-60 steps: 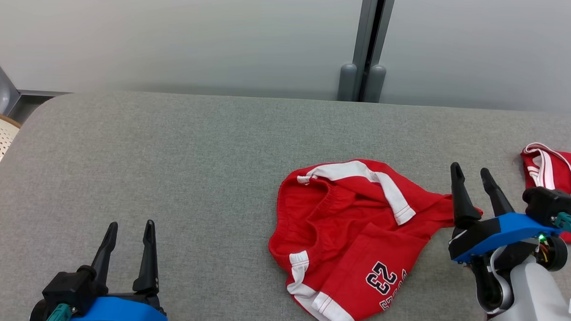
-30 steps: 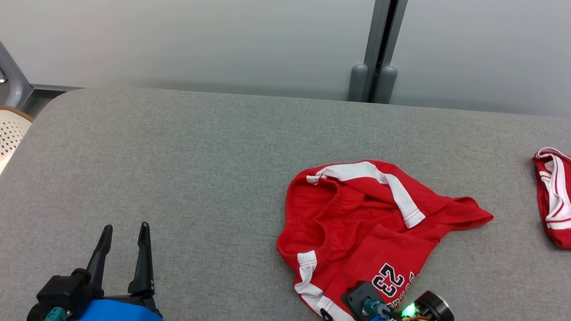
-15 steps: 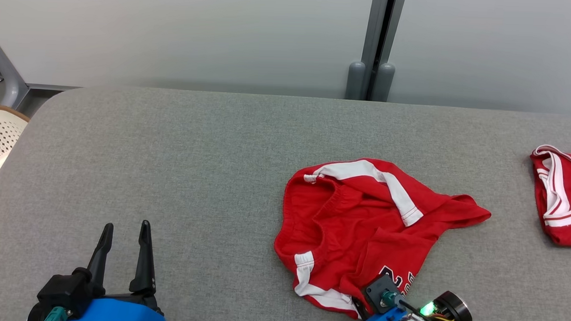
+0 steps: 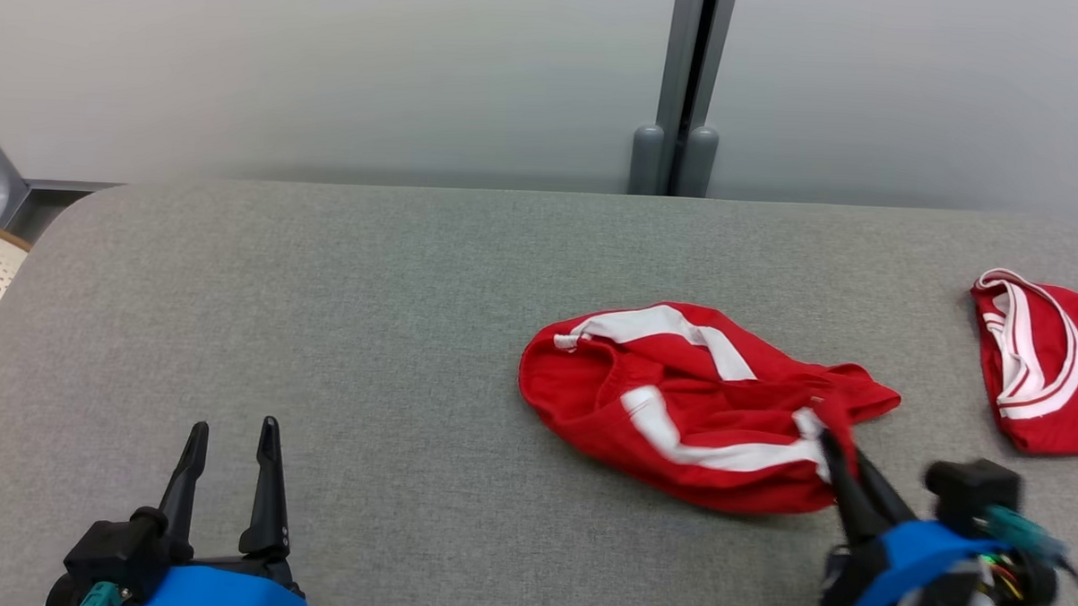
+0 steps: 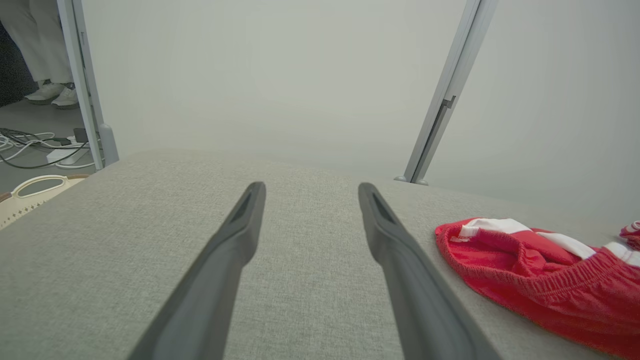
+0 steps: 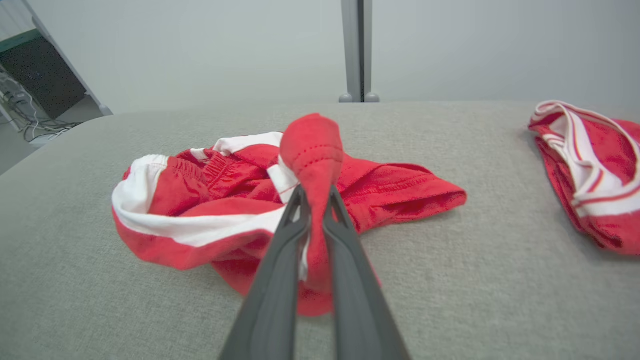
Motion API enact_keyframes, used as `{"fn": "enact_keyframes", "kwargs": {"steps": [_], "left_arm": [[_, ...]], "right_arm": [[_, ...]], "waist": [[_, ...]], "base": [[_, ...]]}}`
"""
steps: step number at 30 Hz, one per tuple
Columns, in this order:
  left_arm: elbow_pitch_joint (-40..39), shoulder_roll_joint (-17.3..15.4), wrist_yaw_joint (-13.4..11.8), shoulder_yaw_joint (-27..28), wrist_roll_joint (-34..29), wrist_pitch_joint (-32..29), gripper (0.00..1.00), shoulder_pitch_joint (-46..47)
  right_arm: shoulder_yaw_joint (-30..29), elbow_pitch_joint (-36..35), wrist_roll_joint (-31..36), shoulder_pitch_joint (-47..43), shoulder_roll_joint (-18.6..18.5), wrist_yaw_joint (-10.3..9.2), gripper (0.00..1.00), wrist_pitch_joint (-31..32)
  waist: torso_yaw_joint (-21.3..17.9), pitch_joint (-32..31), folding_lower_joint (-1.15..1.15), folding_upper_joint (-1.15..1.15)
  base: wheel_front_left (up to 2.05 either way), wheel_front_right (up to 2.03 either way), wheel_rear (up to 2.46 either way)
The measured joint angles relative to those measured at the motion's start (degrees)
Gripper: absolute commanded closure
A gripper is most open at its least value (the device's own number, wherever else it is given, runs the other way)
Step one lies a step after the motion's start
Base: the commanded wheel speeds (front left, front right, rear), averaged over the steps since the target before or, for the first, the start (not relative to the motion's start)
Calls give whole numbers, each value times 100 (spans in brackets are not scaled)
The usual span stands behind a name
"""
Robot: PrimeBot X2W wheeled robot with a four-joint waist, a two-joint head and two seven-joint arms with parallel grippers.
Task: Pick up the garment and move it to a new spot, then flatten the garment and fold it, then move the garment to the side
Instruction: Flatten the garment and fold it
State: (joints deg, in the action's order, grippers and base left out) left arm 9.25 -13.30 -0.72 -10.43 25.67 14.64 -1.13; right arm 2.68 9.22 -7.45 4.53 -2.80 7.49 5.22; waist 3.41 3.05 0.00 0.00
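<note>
Where right gripper (image 6: 314, 192) pinches: bunched red knit garment (image 6: 240, 200).

No readable text, numbers or labels anywhere.

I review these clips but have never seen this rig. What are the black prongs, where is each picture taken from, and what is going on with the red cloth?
It is a two-armed robot; the prongs are its gripper fingers. One picture looks down from its head, the other two look along each gripper from wrist cameras. On the grey padded table lie red shorts with white trim and, far right, a second red garment. The right gripper is shut on a bunched fold of the shorts, which mostly rest on the table. The left gripper is open over bare table, holding nothing.
</note>
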Motion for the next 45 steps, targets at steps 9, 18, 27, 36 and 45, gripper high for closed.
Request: {"fn": "enact_keyframes", "kwargs": {"steps": [9, 18, 27, 36, 45], "left_arm": [[-22, -9, 0, -87, 5, -52, 0, -46], [-45, -43, -25, -153, 9, -92, 0, -108], [4, -24, -26, -231, 23, -91, 0, -108], [135, 49, 203, -645, -55, -298, 0, 133], [1025, 531, 732, -1657, 201, -1681, 0, 1732]], "right_arm": [[-1092, 482, -1212, -552, -3, -1, 0, -644], [-1312, 43, 152, -611, -5, -1, 0, -1260], [-902, -617, 970, -594, -3, 0, 0, -1200], [-775, -766, 851, -637, -3, 0, 0, -1027], [-601, -800, 757, -614, -3, 0, 0, -981]], "waist": [[-141, -121, 0, 0], [-261, -191, 0, 0], [-322, -270, 0, 0], [-368, -265, 0, 0], [-612, 10, 0, 0]], "base": [[0, 0, 0], [0, 0, 0], [0, 0, 0], [0, 0, 0], [0, 0, 0]]}}
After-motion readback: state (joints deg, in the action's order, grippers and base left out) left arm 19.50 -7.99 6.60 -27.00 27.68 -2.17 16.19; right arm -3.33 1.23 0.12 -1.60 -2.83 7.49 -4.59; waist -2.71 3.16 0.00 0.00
